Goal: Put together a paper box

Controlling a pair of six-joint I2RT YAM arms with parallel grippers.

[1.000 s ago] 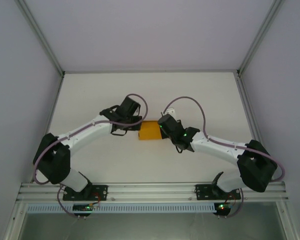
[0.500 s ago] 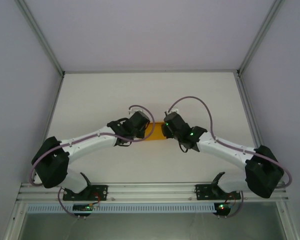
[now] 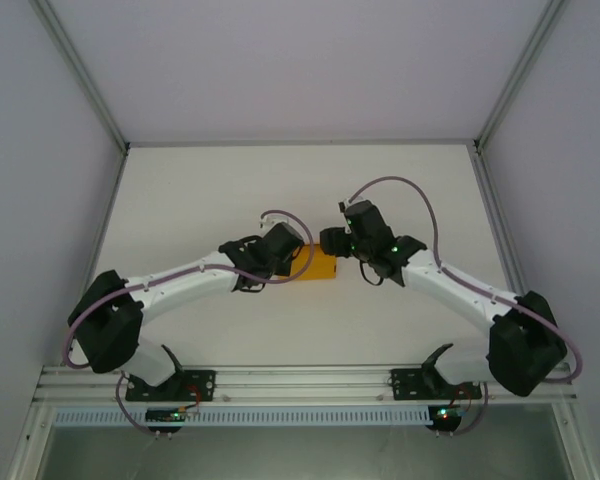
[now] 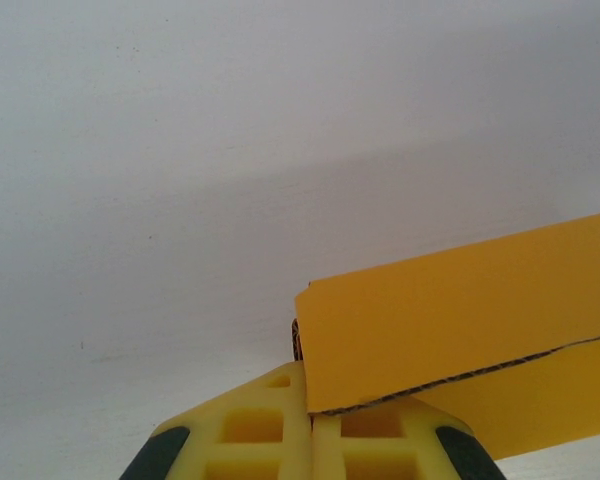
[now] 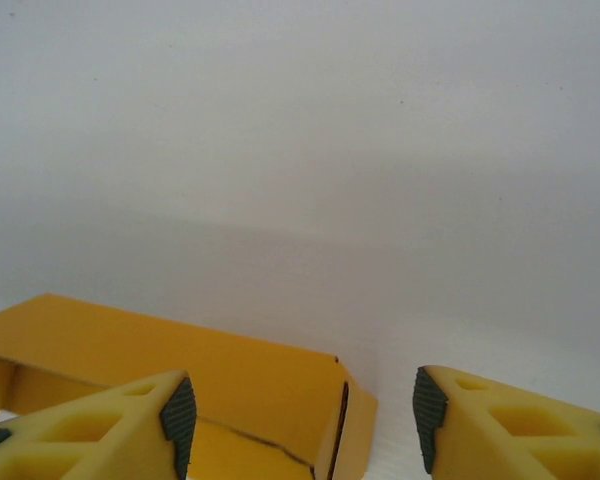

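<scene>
The plain orange-yellow thin card paper box (image 3: 322, 266) lies partly formed in the middle of the white counter (image 3: 200, 190). The left tool (image 4: 308, 402) is closed, pinching an edge of the box's flap. The right tool (image 5: 300, 415) hovers wide open and empty just beside the box's right end. A flap fold seems to be in hand. Next, the right tool probably must press the loose side while the left holds firm.

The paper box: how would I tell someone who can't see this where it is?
Look at the white table, at the middle, where the two arms' tips meet. The paper box is there, pinched by the left gripper, with the right gripper open close by. It is thin orange-yellow card, against white table and black-and-white arms.
</scene>
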